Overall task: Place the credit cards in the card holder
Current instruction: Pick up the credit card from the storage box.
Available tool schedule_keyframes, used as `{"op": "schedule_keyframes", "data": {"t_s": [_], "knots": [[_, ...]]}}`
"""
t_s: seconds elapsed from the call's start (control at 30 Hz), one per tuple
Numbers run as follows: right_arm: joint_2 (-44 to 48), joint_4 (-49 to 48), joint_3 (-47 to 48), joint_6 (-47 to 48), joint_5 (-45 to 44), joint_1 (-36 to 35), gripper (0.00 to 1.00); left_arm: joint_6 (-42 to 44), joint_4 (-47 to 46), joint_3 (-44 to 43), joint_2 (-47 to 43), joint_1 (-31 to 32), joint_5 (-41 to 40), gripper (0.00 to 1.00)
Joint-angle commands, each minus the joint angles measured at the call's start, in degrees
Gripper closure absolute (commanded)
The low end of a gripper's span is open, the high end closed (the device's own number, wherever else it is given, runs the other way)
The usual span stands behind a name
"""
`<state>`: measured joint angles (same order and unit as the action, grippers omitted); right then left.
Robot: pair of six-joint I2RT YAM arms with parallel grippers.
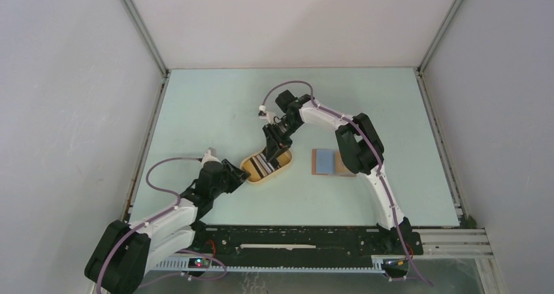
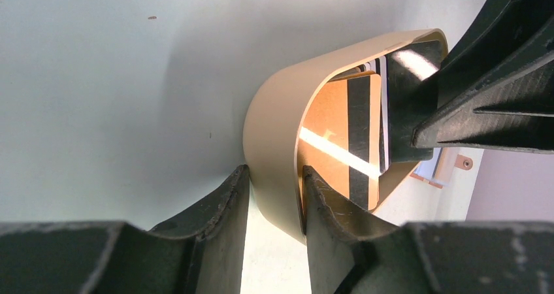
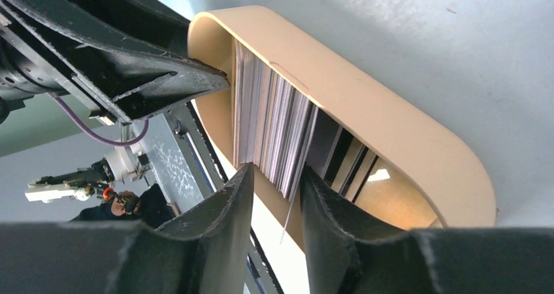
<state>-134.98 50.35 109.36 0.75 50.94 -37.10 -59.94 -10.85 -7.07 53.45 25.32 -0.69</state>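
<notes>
Right gripper [image 3: 276, 176], jaws narrow, straddles edge-on credit cards [image 3: 268, 121] directly between its fingertips; grip uncertain. Left gripper [image 2: 275, 176] clamps the tray [image 2: 271, 117] wall.

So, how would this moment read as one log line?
left pincer: clamps wall of yellow tray | right pincer: astride credit cards in tray, grip unclear | card holder: lies open right of tray

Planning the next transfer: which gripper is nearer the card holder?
Right. The right gripper is in the yellow tray, beside the card holder; the left gripper grips the tray's left end.
</notes>
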Motion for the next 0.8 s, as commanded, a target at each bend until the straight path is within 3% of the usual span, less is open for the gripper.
{"op": "schedule_keyframes", "data": {"t_s": [0.0,0.2,0.37,0.63,0.77], "knots": [[2.4,-0.2,-0.1,0.2,-1.5,0.2,0.62,1.1,-1.7,-2.2,-1.1,-0.1,2.2,0.61],[3.1,0.0,0.0,0.8,-3.7,0.4,0.86,1.3,-1.3,-2.6,-1.6,-0.1,2.2,0.6],[6.2,0.4,0.3,2.3,-7.7,0.8,0.99,3.4,0.7,-4.1,-4.2,-0.1,3.3,0.51],[10.6,2.6,1.3,5.9,-9.6,2.4,1.0,8.6,10.0,-7.1,-14.7,-0.1,2.6,0.4],[14.0,4.5,-0.6,10.5,-5.5,2.9,1.0,10.6,10.4,-8.6,-18.7,-0.1,3.4,0.35]]}}
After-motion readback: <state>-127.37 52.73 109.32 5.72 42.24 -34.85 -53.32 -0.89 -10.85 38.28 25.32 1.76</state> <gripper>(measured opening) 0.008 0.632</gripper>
